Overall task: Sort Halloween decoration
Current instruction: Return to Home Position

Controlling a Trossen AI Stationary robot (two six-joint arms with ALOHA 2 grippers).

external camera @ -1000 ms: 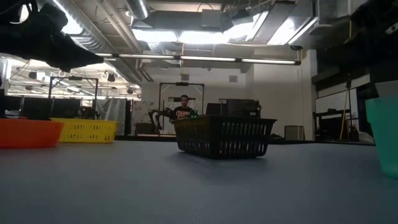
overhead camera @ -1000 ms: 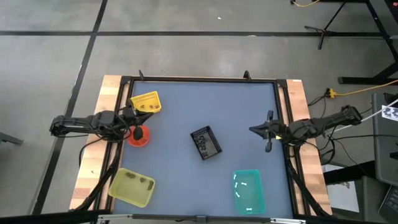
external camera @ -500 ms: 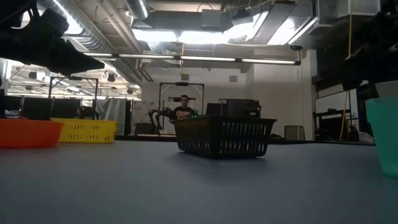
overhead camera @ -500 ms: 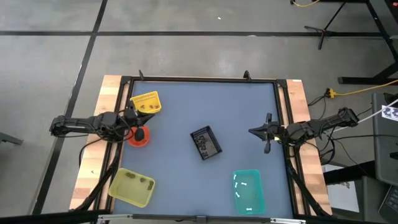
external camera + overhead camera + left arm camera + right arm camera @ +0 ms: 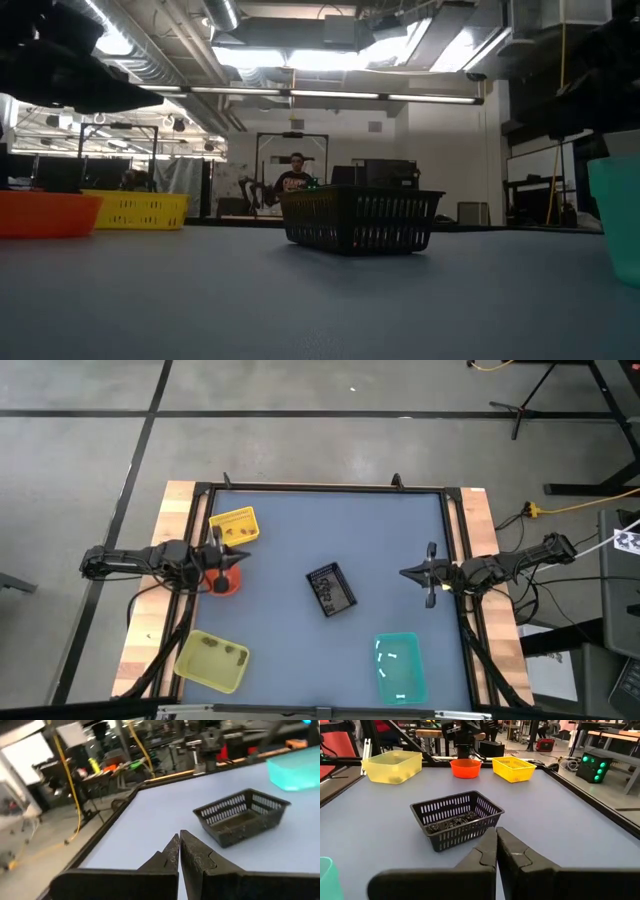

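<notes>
While trinkets [image 5: 453, 822] lie in the black basket [image 5: 462, 836], left hand [image 5: 178, 838] and right hand [image 5: 496, 832] hover, each pressed together.

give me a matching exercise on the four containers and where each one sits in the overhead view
Things:
1. black basket
2. teal container
3. yellow basket
4. yellow-green tub

Places in the high view:
a. left arm's side, lower corner
b. middle of the table
c. left arm's side, toward the top
d. right arm's side, lower edge

Pairs: 1-b, 2-d, 3-c, 4-a
</notes>
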